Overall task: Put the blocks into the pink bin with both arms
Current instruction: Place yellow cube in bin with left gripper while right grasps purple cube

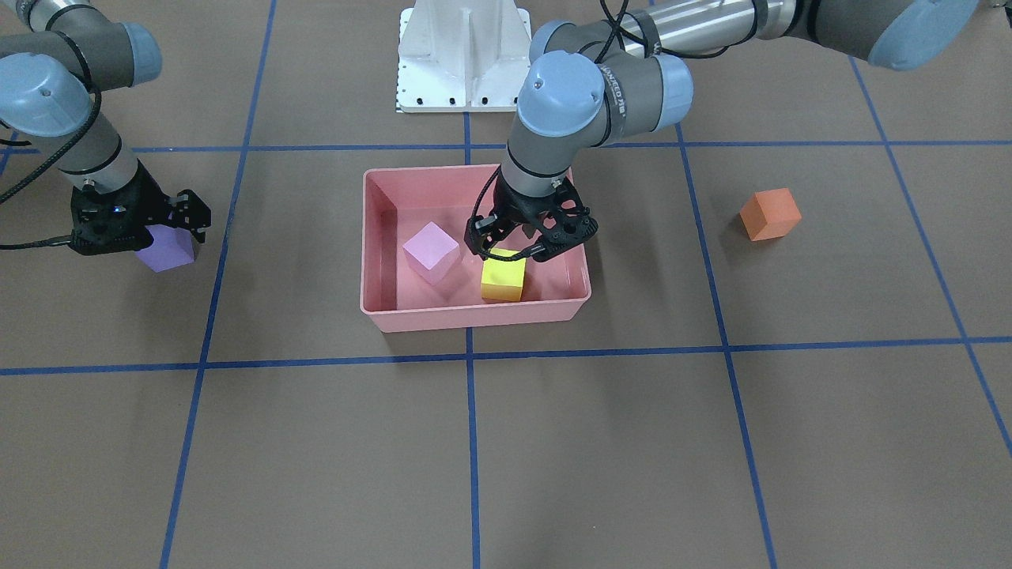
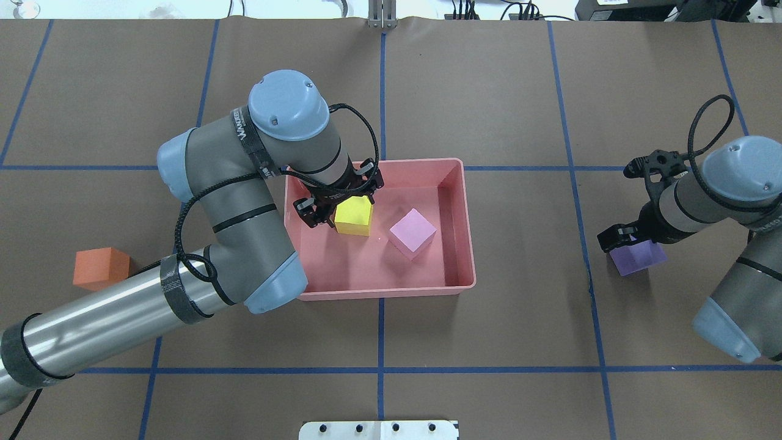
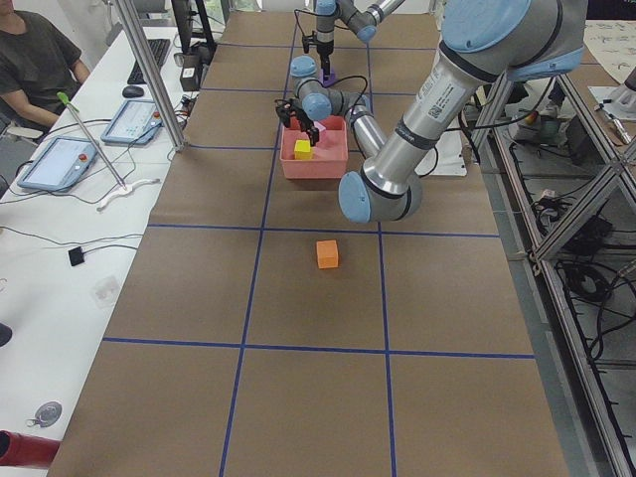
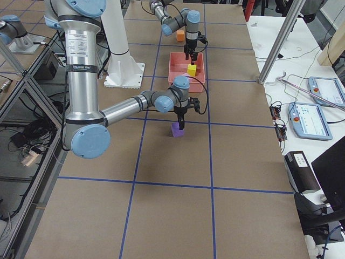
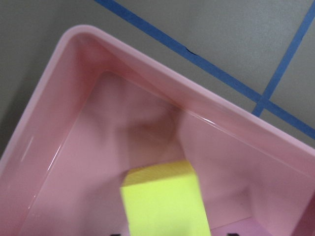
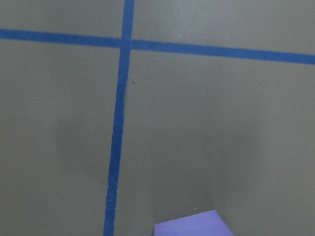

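The pink bin [image 1: 474,316] stands at the table's middle. Inside it are a light pink block [image 1: 431,251] and a yellow block [image 1: 504,278]. My left gripper [image 1: 514,251] is open, its fingers above the yellow block, which fills the bottom of the left wrist view [image 5: 165,201]. My right gripper [image 1: 142,229] is open just above the purple block [image 1: 168,249], which lies on the table outside the bin; its corner shows in the right wrist view [image 6: 194,225]. The orange block [image 1: 769,214] lies alone on the table on my left side.
The white pedestal base [image 1: 464,55] stands behind the bin. Blue tape lines [image 1: 470,442] grid the brown table cover. In the exterior left view a seated person [image 3: 35,55] and tablets are at a side desk along the table's left edge.
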{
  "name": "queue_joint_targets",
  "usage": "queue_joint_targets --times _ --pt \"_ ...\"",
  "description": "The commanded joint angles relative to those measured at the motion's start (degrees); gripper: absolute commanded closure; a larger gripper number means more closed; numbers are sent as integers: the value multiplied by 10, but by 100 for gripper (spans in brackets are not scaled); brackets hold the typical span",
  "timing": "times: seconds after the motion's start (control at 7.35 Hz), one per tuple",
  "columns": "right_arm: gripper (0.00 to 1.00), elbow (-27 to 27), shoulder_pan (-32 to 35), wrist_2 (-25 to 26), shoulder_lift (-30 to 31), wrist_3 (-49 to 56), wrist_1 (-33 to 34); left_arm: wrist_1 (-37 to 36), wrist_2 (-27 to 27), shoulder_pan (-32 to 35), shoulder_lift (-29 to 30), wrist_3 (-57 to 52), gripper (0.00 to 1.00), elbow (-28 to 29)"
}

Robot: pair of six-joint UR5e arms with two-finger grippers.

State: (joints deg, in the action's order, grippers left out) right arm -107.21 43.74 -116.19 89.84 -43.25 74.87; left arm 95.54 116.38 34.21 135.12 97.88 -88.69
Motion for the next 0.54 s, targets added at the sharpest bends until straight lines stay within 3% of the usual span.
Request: queue_joint_targets --times 0.0,0.27,0.41 --pt "0 1 10 0 15 82 5 0 -8 -4 1 0 15 0" --pt "1 12 10 4 16 83 4 0 -13 -7 1 0 15 0" --pt "31 11 10 4 16 82 3 0 -14 -7 1 1 15 0"
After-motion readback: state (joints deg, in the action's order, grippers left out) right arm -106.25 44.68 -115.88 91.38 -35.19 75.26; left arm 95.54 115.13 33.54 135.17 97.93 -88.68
